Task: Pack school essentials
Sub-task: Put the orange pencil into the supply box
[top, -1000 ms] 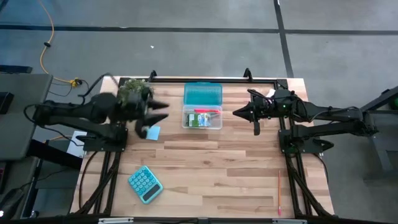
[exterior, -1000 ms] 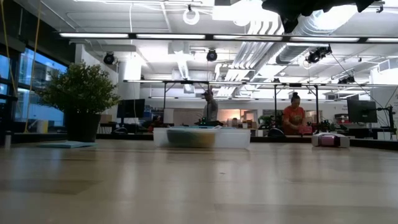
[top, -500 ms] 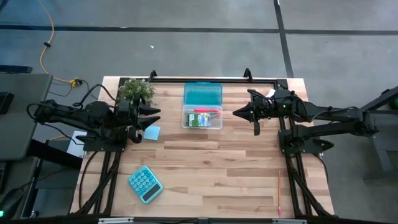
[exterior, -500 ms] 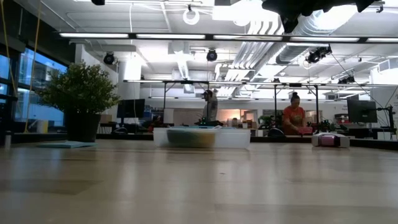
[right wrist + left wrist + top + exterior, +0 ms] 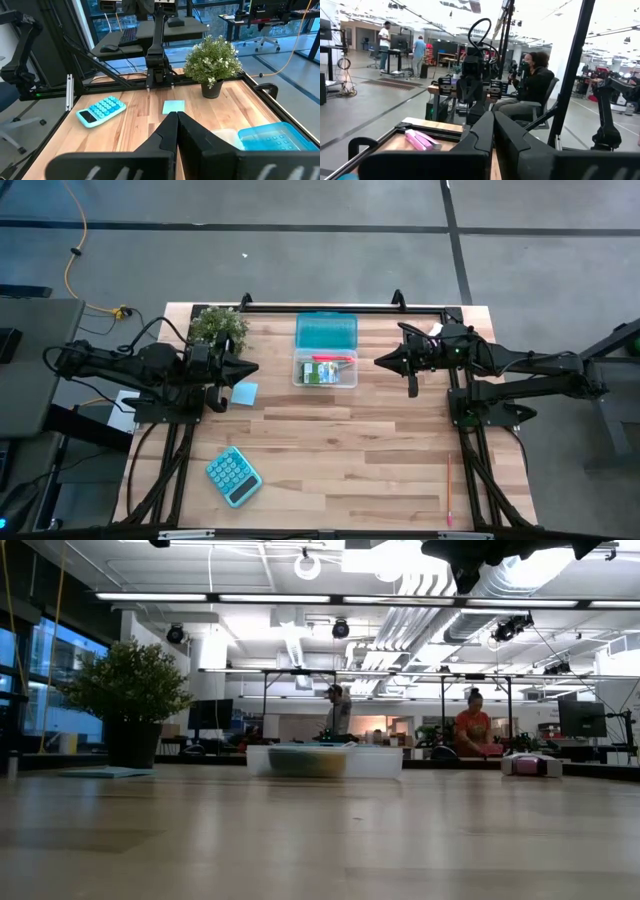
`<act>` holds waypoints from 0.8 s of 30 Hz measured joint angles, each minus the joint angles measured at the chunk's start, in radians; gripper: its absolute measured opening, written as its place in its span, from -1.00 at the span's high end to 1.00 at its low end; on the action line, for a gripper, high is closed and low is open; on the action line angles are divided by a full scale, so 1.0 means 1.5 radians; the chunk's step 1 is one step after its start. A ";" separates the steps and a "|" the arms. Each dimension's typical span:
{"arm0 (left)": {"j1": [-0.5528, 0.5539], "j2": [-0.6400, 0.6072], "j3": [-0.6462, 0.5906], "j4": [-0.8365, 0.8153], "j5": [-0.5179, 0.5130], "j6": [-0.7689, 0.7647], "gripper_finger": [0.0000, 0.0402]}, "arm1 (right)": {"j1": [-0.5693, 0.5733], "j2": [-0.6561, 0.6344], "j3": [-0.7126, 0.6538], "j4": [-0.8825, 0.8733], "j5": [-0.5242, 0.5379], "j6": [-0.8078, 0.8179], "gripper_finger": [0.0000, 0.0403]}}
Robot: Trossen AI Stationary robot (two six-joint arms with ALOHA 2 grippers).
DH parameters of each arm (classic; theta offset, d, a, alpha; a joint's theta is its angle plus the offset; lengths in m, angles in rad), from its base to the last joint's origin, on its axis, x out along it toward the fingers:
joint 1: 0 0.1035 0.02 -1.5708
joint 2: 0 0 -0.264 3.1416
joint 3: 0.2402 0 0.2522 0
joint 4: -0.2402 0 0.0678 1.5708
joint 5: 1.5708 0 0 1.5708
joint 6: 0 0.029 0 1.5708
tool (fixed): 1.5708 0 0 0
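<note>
Showing, high view: left gripper (image 5: 243, 368) fingers shut, empty, beside note pad (image 5: 245, 393); right gripper (image 5: 384, 361) fingers shut, empty.
Showing: clear box (image 5: 325, 370) contents.
Low view: box blurred; pad edge-on.
Worktop (image 5: 340, 460) edge: pencil (image 5: 449, 490).

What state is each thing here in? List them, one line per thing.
left gripper: shut, empty, raised at the table's left side.
right gripper: shut, empty, raised right of the box.
clear box: open, items inside, teal lid lying flat behind it.
light-blue note pad: flat on the table, unpacked.
teal calculator: lying face up, near the front left.
thin pencil: lying flat, front right.
potted plant: upright.
</note>
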 joint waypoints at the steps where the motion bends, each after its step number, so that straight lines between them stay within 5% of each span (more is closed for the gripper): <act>1: 0.000 0.000 0.000 0.000 0.000 0.000 0.99 | 0.000 0.000 0.000 0.000 0.000 0.000 1.00; 10: 0.000 0.000 0.000 0.001 -0.006 -0.006 1.00 | 0.000 0.000 0.000 0.080 0.000 0.122 1.00; 19: 0.000 0.000 0.000 0.001 -0.006 -0.016 1.00 | 0.000 0.000 0.000 0.125 0.048 0.107 0.99; 24: 0.000 0.000 0.000 0.001 -0.006 -0.031 1.00 | 0.000 0.000 0.000 0.118 0.043 0.150 0.73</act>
